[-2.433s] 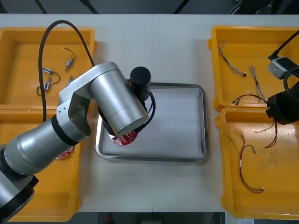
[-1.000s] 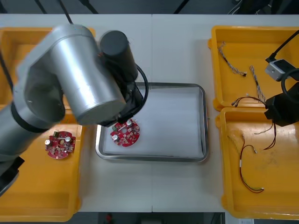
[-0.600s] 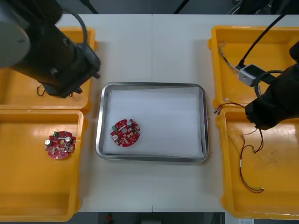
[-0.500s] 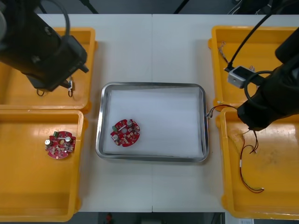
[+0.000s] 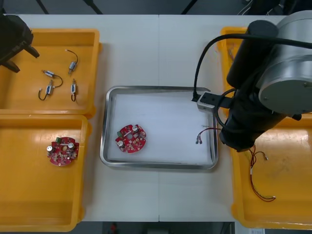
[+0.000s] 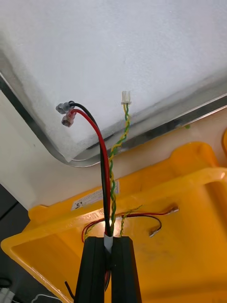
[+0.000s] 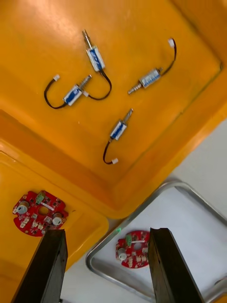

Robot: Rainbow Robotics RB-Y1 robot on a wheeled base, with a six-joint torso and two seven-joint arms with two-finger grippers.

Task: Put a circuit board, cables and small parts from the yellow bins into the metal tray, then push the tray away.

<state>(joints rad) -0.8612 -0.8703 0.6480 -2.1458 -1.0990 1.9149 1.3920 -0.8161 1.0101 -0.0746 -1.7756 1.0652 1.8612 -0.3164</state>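
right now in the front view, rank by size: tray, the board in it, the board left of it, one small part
1. tray
2. tray board and left board: look alike, no ranking
3. small part

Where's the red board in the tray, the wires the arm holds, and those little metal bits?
circuit board [image 5: 130,139], front view, its middle.
cables [image 6: 106,180], right wrist view, midway along the strands.
small metal parts [image 7: 96,57], left wrist view, one part's body.

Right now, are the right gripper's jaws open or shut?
Shut on the cables: the right gripper has its jaws pressed against the red, black and twisted strands, whose free ends hang over the metal tray.
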